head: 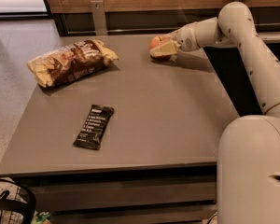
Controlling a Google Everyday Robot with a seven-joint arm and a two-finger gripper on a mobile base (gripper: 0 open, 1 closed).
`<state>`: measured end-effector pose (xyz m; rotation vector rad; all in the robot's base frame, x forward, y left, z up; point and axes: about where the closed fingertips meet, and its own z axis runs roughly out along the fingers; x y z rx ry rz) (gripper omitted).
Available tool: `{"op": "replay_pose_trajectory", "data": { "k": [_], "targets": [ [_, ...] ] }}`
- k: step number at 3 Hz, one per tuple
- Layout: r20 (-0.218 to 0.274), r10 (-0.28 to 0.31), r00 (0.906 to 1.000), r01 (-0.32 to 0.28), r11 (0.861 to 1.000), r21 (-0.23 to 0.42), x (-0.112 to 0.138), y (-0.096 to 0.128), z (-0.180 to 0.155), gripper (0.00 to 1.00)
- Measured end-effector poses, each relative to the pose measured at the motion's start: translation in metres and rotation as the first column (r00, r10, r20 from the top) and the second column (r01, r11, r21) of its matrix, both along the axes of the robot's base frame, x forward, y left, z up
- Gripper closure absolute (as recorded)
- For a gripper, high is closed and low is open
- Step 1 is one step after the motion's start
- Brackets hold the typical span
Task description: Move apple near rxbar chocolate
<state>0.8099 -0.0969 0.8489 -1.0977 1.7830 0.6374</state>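
Gripper [162, 48] is at the back of the table [177, 125], right of the middle and pressed up against the apple [155, 41]. Honestly can't tell from my feed if it's clamped on or loose. Going left to right: chip bag [70, 62] back left, rxbar chocolate [94, 126] lying flat nearer the front, then the apple, well apart from the bar.

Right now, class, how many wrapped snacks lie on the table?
2. The chip bag lies at the far left; the black bar lies nearer the front. The claw is at the apple at the far edge. None seem hidden.
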Motion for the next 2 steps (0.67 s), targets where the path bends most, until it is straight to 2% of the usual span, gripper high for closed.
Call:
{"op": "replay_pose_trajectory", "data": {
  "k": [2],
  "targets": [
    [-0.007,0.009,0.9999,-0.009,1.0,0.001,0.0008,0.0069,-0.0045,0.83]
  ]
}}
